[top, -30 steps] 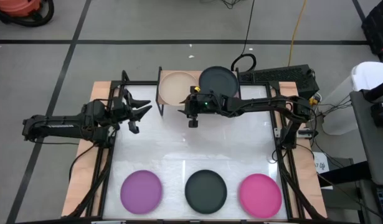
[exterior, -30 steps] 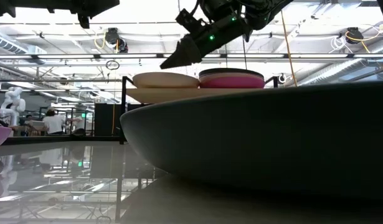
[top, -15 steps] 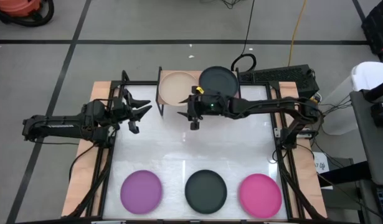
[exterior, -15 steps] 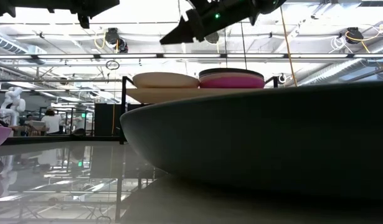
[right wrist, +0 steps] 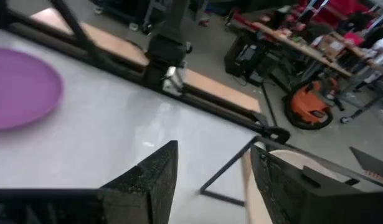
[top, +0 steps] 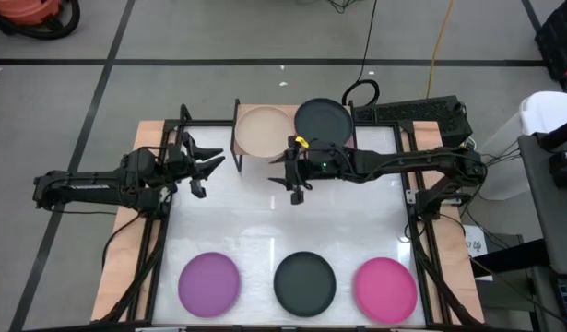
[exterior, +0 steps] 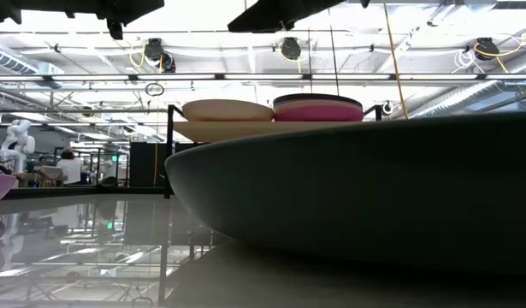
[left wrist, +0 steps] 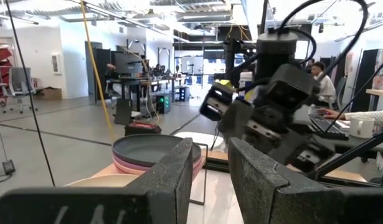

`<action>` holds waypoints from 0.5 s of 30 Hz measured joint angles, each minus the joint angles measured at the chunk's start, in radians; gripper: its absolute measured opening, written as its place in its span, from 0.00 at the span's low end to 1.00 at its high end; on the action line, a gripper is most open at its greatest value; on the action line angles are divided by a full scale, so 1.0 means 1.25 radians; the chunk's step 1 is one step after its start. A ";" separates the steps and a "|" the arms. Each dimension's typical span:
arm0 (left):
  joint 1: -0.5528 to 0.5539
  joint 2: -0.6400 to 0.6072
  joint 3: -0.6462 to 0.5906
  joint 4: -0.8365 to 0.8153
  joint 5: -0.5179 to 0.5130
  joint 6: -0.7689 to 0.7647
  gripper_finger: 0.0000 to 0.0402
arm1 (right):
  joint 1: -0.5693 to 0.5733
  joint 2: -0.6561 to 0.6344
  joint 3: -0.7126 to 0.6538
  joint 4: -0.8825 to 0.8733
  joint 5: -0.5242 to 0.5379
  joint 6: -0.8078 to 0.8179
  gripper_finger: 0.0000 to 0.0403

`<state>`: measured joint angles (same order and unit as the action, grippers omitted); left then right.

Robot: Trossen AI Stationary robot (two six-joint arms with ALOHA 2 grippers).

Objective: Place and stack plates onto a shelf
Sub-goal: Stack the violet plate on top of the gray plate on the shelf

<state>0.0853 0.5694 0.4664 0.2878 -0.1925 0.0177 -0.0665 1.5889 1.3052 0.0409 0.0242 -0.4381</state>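
Shelf (top: 292, 152): wooden top on thin black legs, at the far edge of the white table (top: 265, 231), between the two arms

Beige plate (top: 263, 129): on the left half of the shelf top, alone, just beside the stack

Dark grey plate (top: 322, 118): on the right half of the shelf top, uppermost of a stack; in the low view resting on a pink plate (exterior: 318, 112), with at least one more pink rim visible beneath in the left wrist view

Purple plate (top: 209, 282): flat on the table, near edge, left

Second dark grey plate (top: 304, 281): flat on the table, near edge, centre, between purple and magenta, apart from both; filling the foreground of the low view

Magenta plate (top: 385, 287): flat on the table, near edge, right

Right gripper (top: 297, 196): above the table just in front of the shelf, fingers parted, holding nothing, well apart from the three plates at the near edge

Left gripper (top: 209, 161): raised at the left side of the table, level with the shelf front, fingers spread, holding nothing
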 joint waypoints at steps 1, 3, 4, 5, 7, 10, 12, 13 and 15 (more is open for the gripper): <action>0.000 0.000 0.000 0.000 0.000 -0.001 0.26 | 0.006 -0.005 0.000 -0.010 0.000 0.000 0.46; 0.000 0.000 0.000 -0.001 0.000 -0.001 0.26 | 0.017 -0.017 0.000 -0.043 0.000 0.003 0.46; 0.000 0.000 0.000 -0.001 0.000 -0.001 0.26 | 0.022 -0.024 0.000 -0.056 0.000 0.003 0.46; 0.000 0.000 0.000 -0.001 0.000 -0.001 0.26 | 0.027 -0.029 0.000 -0.073 0.003 0.004 0.45; 0.000 0.000 0.000 -0.001 0.000 -0.001 0.26 | 0.034 -0.042 0.000 -0.107 0.005 0.014 0.45; -0.001 0.000 0.000 -0.006 0.007 -0.003 0.26 | 0.047 -0.059 0.000 -0.164 0.004 0.039 0.45; -0.002 0.004 0.000 -0.010 0.007 -0.010 0.26 | 0.056 -0.070 0.000 -0.206 0.004 0.057 0.45; -0.002 0.007 0.000 -0.012 0.008 -0.013 0.26 | 0.061 -0.076 -0.001 -0.222 0.004 0.066 0.45; -0.002 0.015 0.000 -0.014 0.008 -0.017 0.26 | 0.072 -0.088 -0.017 -0.234 0.004 0.080 0.45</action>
<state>0.0826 0.5879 0.4664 0.2708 -0.1829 -0.0030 0.0241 1.4789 1.2842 -0.2516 0.0296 -0.3384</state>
